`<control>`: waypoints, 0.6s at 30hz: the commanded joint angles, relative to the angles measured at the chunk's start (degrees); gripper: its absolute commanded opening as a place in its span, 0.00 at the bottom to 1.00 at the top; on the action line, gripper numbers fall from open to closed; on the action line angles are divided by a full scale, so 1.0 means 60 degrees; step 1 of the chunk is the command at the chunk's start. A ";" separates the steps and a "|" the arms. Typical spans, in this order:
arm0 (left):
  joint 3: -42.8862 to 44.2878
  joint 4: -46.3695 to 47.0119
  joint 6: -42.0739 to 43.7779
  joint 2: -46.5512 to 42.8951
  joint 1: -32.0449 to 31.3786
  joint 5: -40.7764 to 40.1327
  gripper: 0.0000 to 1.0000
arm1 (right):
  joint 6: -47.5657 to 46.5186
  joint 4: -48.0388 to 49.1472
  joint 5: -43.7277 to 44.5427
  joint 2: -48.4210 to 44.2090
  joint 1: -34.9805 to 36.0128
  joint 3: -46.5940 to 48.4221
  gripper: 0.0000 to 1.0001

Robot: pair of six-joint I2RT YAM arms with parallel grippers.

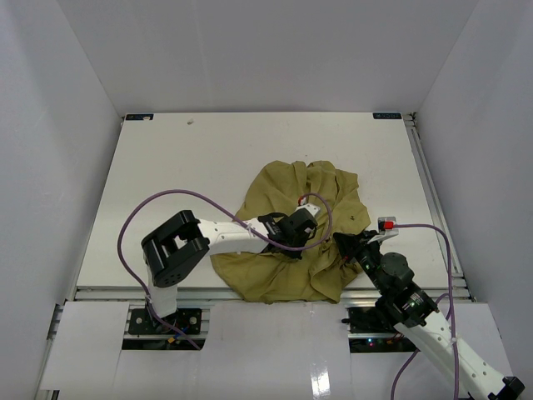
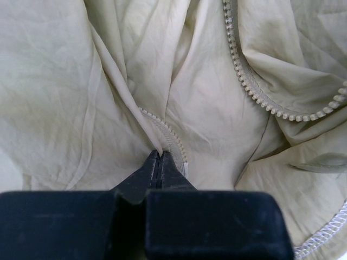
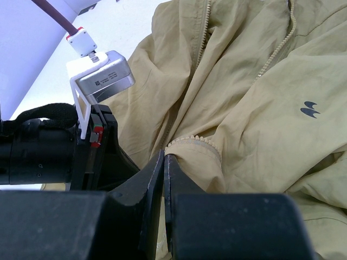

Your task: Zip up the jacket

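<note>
Jacket (image 1: 333,187) lies crumpled on the white tabletop (image 1: 183,158), right of centre and toward the near edge, front side up, its front open, not zipped.

Left fingers (image 2: 154,165): closed, tips together, nipping a narrow fold of the jacket where a strip of zipper tape (image 2: 169,135) runs straight into the tips. From above, they (image 1: 306,223) sit over the middle of the garment.

Right fingers (image 3: 160,162): closed as well, gripping a raised hump of jacket edge with a short curve of zipper teeth (image 3: 190,141) just past the tips. From above, they (image 1: 343,243) are at the jacket's near-right part, close beside the left arm's wrist.

Key relation: the 2 grips are near each other, both low on the garment. Ahead of the left fingers the tape rises away from the tips, while a second, bare toothed row (image 2: 246,86) lies apart to the right, sweeping up and away and then curling off to the right edge. In the right wrist view 2 tooth rows climb away from the fingers toward the collar, so the zip's long axis points away from both arms.

Slider: not found in any view; cannot tell which side carries it.

Judgement: the 2 rows are not yet mated; the bottom ends need bringing together, and the left arm is nearer the centre line
</note>
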 commanded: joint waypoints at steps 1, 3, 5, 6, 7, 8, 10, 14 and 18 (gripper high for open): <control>0.0001 0.0006 -0.0114 -0.0672 -0.0039 -0.0307 0.00 | -0.0125 0.0111 0.0170 -0.1424 -0.0029 0.0363 0.08; -0.0060 0.0047 -0.0088 -0.0886 -0.0038 -0.0313 0.00 | -0.0151 0.0125 0.0181 -0.1375 -0.0043 0.0379 0.08; -0.0098 0.0047 -0.0037 -0.1163 -0.0013 -0.0301 0.00 | -0.0177 0.0146 0.0181 -0.1250 -0.0043 0.0404 0.08; -0.0130 0.0038 -0.0023 -0.1285 0.0016 -0.0281 0.00 | -0.0180 0.0164 0.0164 -0.1215 -0.0035 0.0407 0.08; -0.0163 0.0032 -0.0009 -0.1388 0.0042 -0.0269 0.00 | -0.0180 0.0182 0.0140 -0.1191 -0.0033 0.0407 0.08; -0.0197 0.0032 0.0008 -0.1455 0.0058 -0.0269 0.00 | -0.0180 0.0207 0.0115 -0.1166 -0.0041 0.0407 0.08; -0.0300 0.0036 0.0013 -0.1599 0.0086 -0.0250 0.00 | -0.0175 0.0251 0.0064 -0.1144 -0.0043 0.0385 0.08; -0.0448 0.0047 0.0027 -0.1758 0.0146 -0.0215 0.00 | -0.0180 0.0312 0.0081 -0.1132 -0.0043 0.0310 0.08; -0.0626 0.0301 0.0239 -0.2016 0.0151 -0.0066 0.00 | -0.0309 0.0554 -0.0159 -0.0954 -0.0043 0.0281 0.08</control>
